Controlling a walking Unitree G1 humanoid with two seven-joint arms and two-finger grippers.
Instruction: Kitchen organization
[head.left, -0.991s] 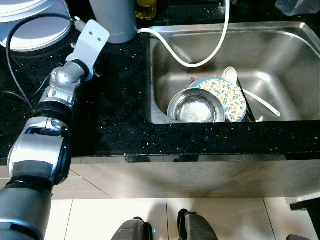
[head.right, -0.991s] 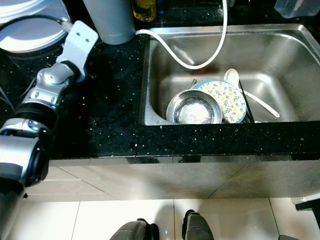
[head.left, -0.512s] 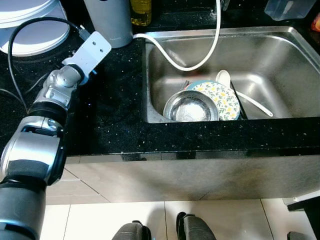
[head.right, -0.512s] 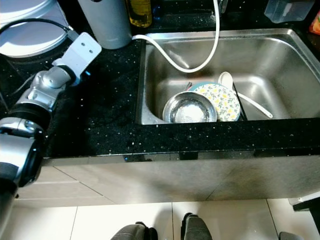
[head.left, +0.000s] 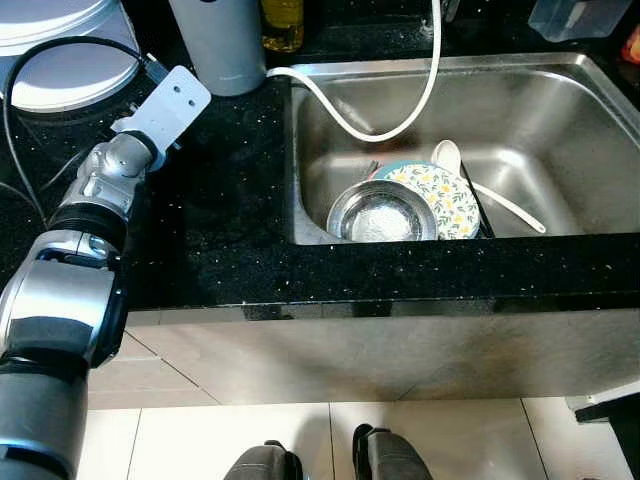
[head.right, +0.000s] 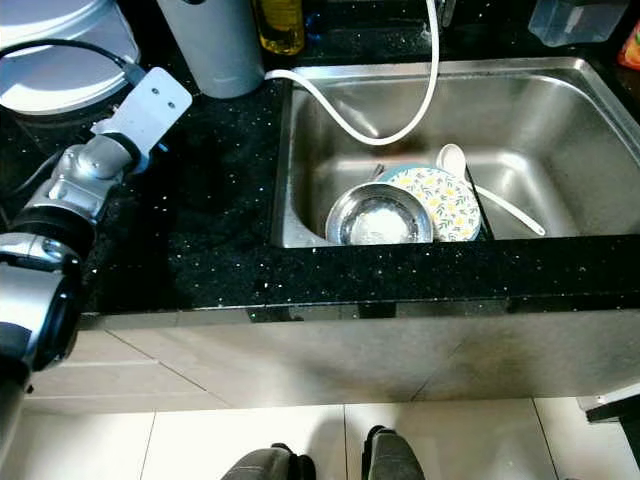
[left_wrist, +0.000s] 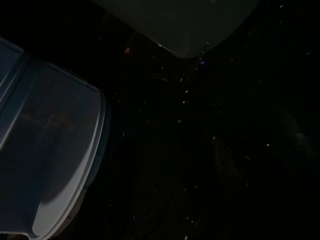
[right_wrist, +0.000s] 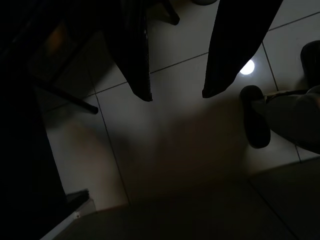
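Left arm reached over the black speckled stone table (head.left: 230, 240), its left hand (head.left: 165, 100) near the white round appliance (head.left: 60, 60) and grey cylindrical canister (head.left: 222, 45); couldn't tell if its fingers were open. Dishes lay well to its right in the stainless steel sink (head.left: 560, 130): steel bowl (head.left: 382, 212) touching the floral plate (head.left: 440, 195), white spoon (head.left: 480, 185) pointing right. Left arm likely nearer. Right hand (right_wrist: 177, 92) hung open over floor tiles (right_wrist: 175, 130). No readable writing.
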